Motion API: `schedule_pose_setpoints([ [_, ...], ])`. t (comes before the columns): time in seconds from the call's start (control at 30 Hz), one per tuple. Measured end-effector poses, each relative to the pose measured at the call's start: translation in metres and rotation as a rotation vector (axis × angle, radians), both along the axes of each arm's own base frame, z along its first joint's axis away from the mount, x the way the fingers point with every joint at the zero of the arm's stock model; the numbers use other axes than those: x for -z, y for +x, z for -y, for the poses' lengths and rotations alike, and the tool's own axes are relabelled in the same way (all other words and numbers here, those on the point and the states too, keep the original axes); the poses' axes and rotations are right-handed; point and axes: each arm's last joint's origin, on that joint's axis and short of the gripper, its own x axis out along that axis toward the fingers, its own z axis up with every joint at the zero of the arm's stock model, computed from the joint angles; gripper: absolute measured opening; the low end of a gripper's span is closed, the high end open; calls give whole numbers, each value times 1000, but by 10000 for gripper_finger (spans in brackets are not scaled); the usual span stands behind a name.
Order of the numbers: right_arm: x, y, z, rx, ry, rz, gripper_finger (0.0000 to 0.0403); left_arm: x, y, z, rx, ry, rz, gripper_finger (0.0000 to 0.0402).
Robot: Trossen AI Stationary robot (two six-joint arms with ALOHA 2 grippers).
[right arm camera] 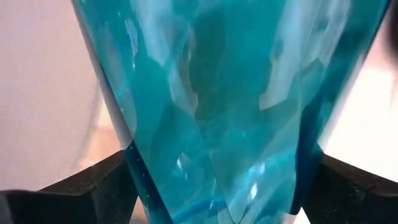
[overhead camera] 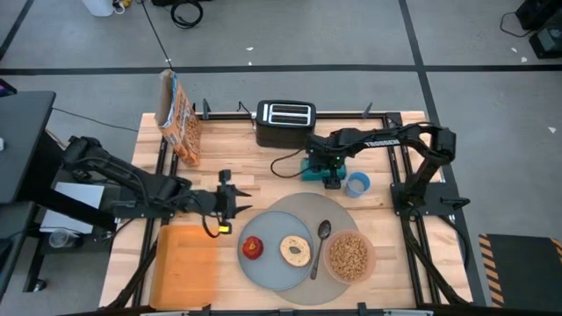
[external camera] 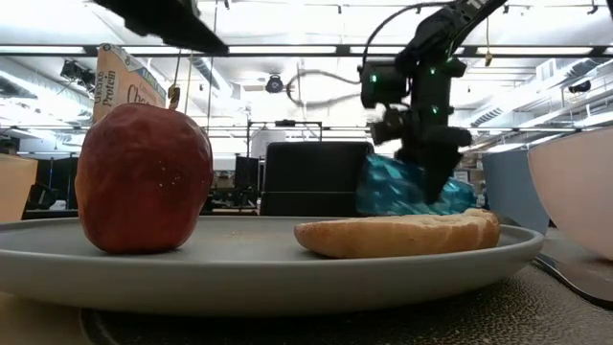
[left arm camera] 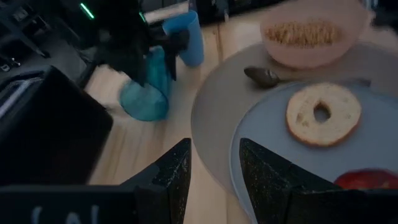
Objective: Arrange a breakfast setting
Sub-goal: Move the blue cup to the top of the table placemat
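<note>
A grey-blue plate [overhead camera: 272,263] lies on the round grey mat [overhead camera: 303,206] and holds a red fruit [overhead camera: 253,247] and a bagel [overhead camera: 295,251]. A metal spoon [overhead camera: 321,239] lies beside the plate. A pink bowl of brown cereal [overhead camera: 349,256] stands on the mat's right part. My right gripper [overhead camera: 330,172] is shut on the teal tumbler [overhead camera: 313,167] in front of the toaster. My left gripper [overhead camera: 234,204] is open and empty, left of the mat, pointing toward the tumbler. My right gripper pinches the teal tumbler's faceted side wall [right arm camera: 217,124] between its two fingers [right arm camera: 102,183], one on either side. The fingers come from above, pointing nearly straight down. The tumbler lies tilted over [left arm camera: 146,93]; in the low view its lower side [external camera: 402,196] is down near the table.
A black toaster [overhead camera: 285,123] stands at the far edge, with a cereal box [overhead camera: 178,118] to its left. A light blue cup [overhead camera: 357,183] stands right of the tumbler. An orange tray [overhead camera: 186,263] lies at the near left.
</note>
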Motion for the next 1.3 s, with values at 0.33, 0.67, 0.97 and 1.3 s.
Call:
schedule_pose_setpoints([
  [0.33,-13,7,-4,-4,36,138,362,27,25,1,27,-69,-85,144],
  [0.67,-36,10,-13,-14,79,300,362,28,25,1,-2,-120,-79,144],
  [0.97,-83,14,-31,-74,115,625,362,20,43,-13,-42,-13,65,144],
  [1.3,-89,17,-55,-158,117,672,362,-13,64,-16,10,168,83,205],
])
